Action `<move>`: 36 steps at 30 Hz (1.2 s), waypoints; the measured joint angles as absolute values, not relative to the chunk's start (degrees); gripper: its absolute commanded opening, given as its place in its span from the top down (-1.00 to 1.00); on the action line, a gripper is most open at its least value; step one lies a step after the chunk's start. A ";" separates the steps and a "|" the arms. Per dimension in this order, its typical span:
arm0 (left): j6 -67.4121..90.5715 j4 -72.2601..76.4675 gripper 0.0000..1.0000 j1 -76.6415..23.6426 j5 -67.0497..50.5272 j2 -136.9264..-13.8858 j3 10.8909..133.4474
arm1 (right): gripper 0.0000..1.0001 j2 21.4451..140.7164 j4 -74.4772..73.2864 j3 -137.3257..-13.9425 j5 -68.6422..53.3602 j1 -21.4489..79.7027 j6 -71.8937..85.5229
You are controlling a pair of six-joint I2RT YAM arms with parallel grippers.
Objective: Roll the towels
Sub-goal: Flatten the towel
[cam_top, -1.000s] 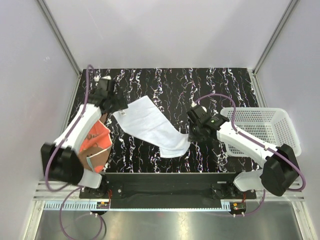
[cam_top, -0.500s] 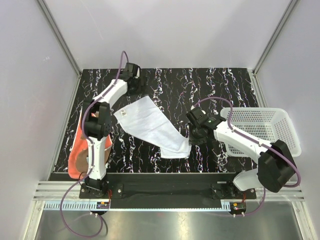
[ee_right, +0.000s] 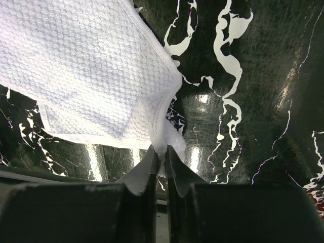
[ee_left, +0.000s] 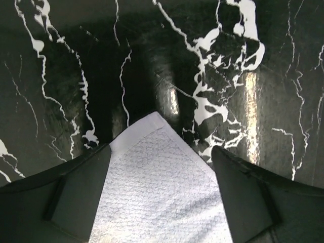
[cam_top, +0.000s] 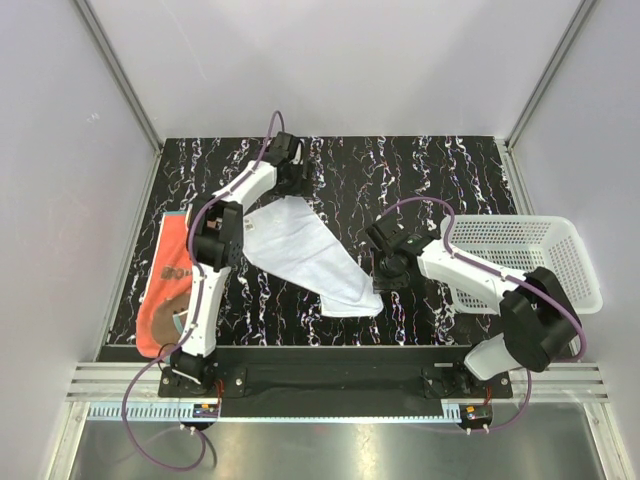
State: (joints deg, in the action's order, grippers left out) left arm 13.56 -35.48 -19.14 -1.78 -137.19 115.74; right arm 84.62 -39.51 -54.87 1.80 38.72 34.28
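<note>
Left claw (ee_left: 159, 154) hangs spread over one corner of the white towel (cam_top: 300, 250); right claw (ee_right: 161, 152) pinches the opposite corner. Orange towel (cam_top: 165, 275) lies flat at left of the surface (cam_top: 400, 170). I judge nothing rolled yet.

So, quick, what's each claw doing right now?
Left gripper: open, straddling the white towel at its far corner.
Right gripper: closed, pinching the towel's opposite corner.

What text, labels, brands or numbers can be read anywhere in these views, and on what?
None can be read.
The orange towel carries a brown print, too small and blurred in the top view to make out.
The white towel has a small printed tag, not legible; the basket shows no lettering.
</note>
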 measured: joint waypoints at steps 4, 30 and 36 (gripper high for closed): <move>13.32 -37.30 -0.55 -19.94 0.19 -138.85 118.91 | 1.00 84.95 -39.18 -54.87 1.43 38.72 34.26; 15.14 -41.41 1.00 -19.73 4.80 -114.21 100.68 | 1.00 80.07 -47.33 -62.59 5.08 38.70 33.15; 18.90 -40.82 1.00 -19.51 5.72 -88.58 87.50 | 1.00 74.78 -53.32 -69.38 9.41 38.59 32.53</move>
